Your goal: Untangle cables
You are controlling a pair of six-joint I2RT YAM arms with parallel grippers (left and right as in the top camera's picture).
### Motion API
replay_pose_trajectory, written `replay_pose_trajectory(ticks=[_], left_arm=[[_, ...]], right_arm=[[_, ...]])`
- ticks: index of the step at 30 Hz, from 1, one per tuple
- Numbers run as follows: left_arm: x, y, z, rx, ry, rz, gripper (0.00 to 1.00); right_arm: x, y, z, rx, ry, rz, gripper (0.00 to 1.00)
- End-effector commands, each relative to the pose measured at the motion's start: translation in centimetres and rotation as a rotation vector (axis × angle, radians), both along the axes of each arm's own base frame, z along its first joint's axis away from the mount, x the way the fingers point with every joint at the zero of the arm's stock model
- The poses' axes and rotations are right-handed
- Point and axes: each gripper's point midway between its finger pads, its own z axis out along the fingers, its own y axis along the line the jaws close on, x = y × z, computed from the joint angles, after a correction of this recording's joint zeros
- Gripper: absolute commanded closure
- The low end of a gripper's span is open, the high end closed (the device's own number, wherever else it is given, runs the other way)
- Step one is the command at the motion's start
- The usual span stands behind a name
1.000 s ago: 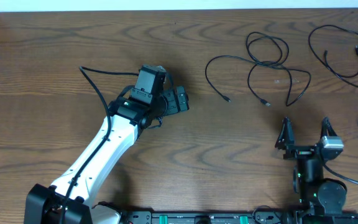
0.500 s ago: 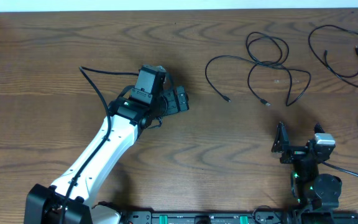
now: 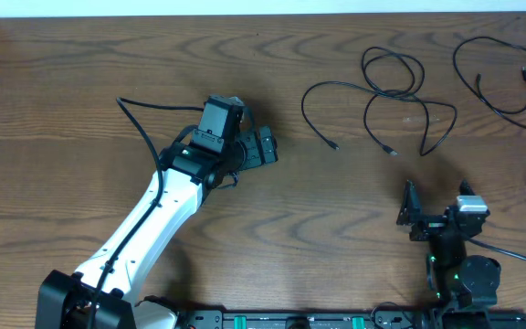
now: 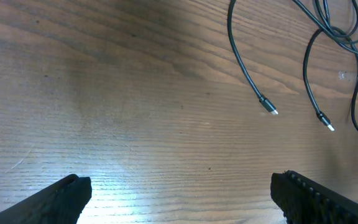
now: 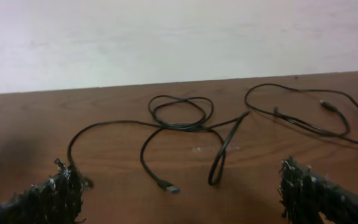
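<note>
Lying beyond right hand (image 3: 437,205): black cables (image 5: 180,127)

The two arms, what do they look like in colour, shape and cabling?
The left arm has a white link with black joints and a black cable along it. The right arm is black, with a grey block near its wrist and green lights low down. Its fingers are black and rough-surfaced.

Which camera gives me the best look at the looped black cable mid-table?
Overhead: it shows the looped cable whole, loops and both plugs, from above. Right wrist sees it all too, but low and foreshortened. Left wrist catches its two plug ends and only part of its loops.
</note>
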Motion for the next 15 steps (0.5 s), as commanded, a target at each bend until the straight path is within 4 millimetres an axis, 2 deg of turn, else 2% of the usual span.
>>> replay_pose_trajectory(ticks=[1, 15], left_arm=[[0.15, 0.25, -0.17, 0.011, 0.002, 0.008, 0.01], [0.15, 0.25, -0.17, 0.011, 0.002, 0.008, 0.01]], right_arm=[[-0.04, 0.23, -0.02, -0.083, -0.004, 0.012, 0.01], [-0.06, 0.51, -0.07, -0.084, -0.003, 0.028, 0.01]])
